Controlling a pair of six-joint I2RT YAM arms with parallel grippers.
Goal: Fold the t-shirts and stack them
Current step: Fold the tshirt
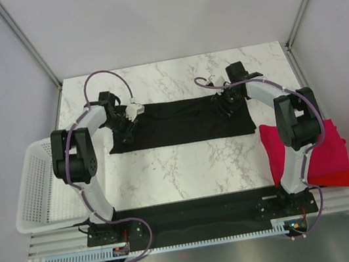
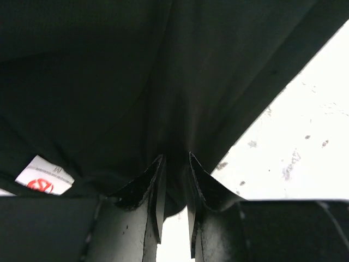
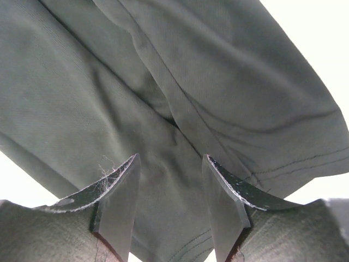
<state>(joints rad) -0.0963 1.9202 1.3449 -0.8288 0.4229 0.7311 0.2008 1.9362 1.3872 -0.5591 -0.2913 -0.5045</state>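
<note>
A black t-shirt (image 1: 183, 121) lies as a long flat band across the middle of the marble table. My left gripper (image 1: 124, 125) is at its left end. In the left wrist view the jaws (image 2: 175, 159) stand close together with a fold of the black cloth (image 2: 109, 82) pinched between them, and a white neck label (image 2: 43, 176) shows beside them. My right gripper (image 1: 227, 105) is over the shirt's right end. Its jaws (image 3: 170, 159) stand apart above the cloth (image 3: 163, 82), near a hemmed sleeve. A folded magenta-red shirt (image 1: 306, 146) lies on an orange-red one (image 1: 334, 180) at the right edge.
A white mesh basket (image 1: 38, 192) hangs at the table's left edge. The folded stack sits close beside the right arm's base. Grey walls and frame posts stand around the table. Bare marble (image 1: 187, 169) lies between the black shirt and the arm bases.
</note>
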